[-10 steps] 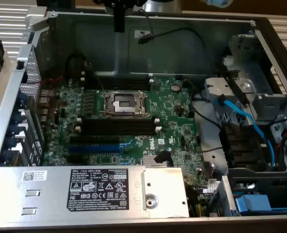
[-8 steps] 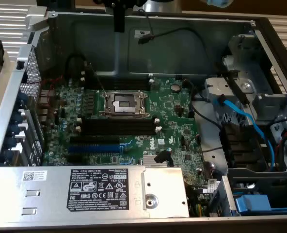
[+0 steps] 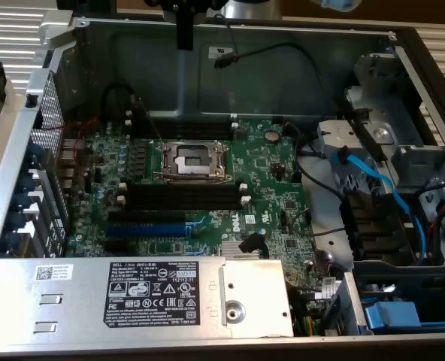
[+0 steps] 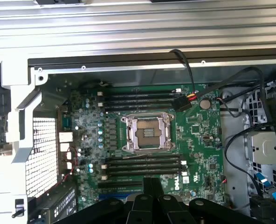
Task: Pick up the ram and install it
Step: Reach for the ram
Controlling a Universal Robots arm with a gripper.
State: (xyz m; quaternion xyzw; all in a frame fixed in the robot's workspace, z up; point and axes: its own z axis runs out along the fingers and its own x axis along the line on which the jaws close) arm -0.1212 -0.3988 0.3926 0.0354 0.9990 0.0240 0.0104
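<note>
In the exterior view my closed, empty gripper hangs high over the back wall of the open grey metal computer case (image 3: 283,75). The long black plastic slots (image 3: 185,197) on the green motherboard (image 3: 275,173) are all empty. In the wrist view my tool (image 4: 153,201) seems closed on nothing, well above the board, so I judge neither the picking nor the installing done yet.

Your gripper (image 4: 151,193) is all black, its body built of rounded, lobed housings. Your arm (image 3: 246,7) looks pale grey
</note>
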